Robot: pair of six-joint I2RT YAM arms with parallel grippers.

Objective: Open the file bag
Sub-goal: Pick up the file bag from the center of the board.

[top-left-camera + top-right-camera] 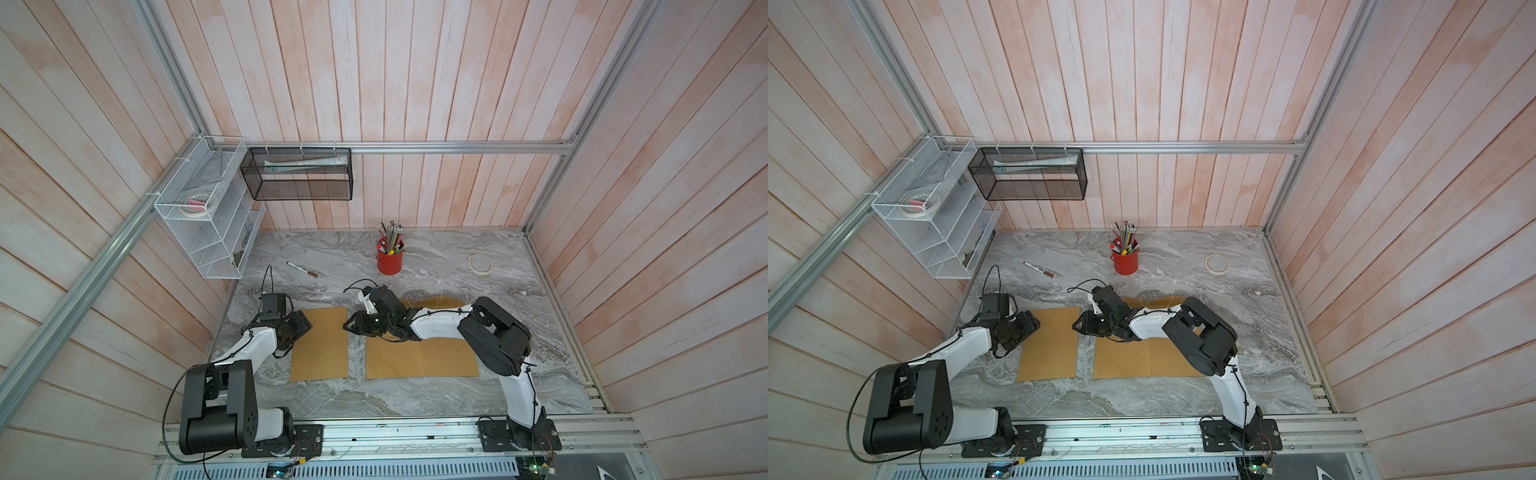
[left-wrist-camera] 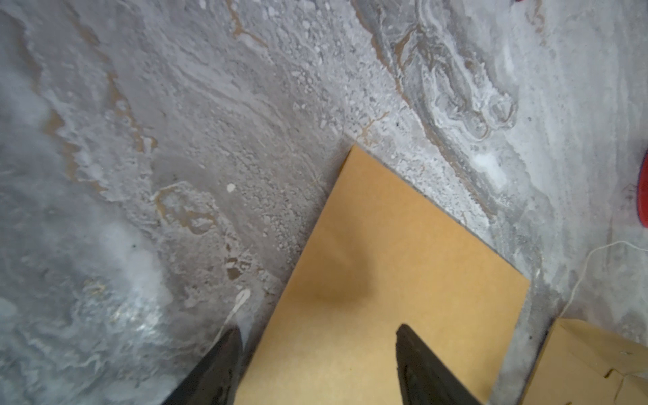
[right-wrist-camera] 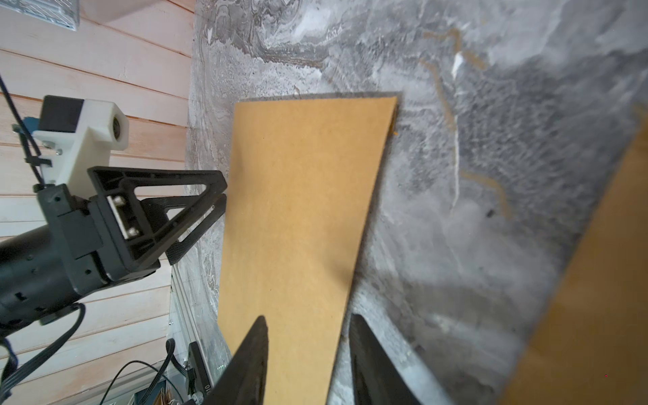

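Hovering just beside the file bag [image 1: 395, 359], right pincer [image 3: 308, 317] partly spread, empty; left pincer [image 2: 319, 328] wide, empty.

Obstacles, upper half of a top view: rack [image 1: 208, 216] left, marker [image 1: 302, 269], cup [image 1: 390, 262] centre, tape [image 1: 480, 264] right. Free for you: bare table [image 1: 395, 399] along lower edge; lane between sheet [image 1: 322, 345] and file bag [image 1: 419, 359].

The file bag [image 1: 395, 358] is brown kraft paper and lies flat on the grey marbled worktop [image 1: 436, 399], partly hidden under the right arm. A straight crease crosses it. A thin white string [image 2: 596, 247] trails loose by its far edge. A plain brown envelope [image 1: 320, 345] lies just beside it, apart.
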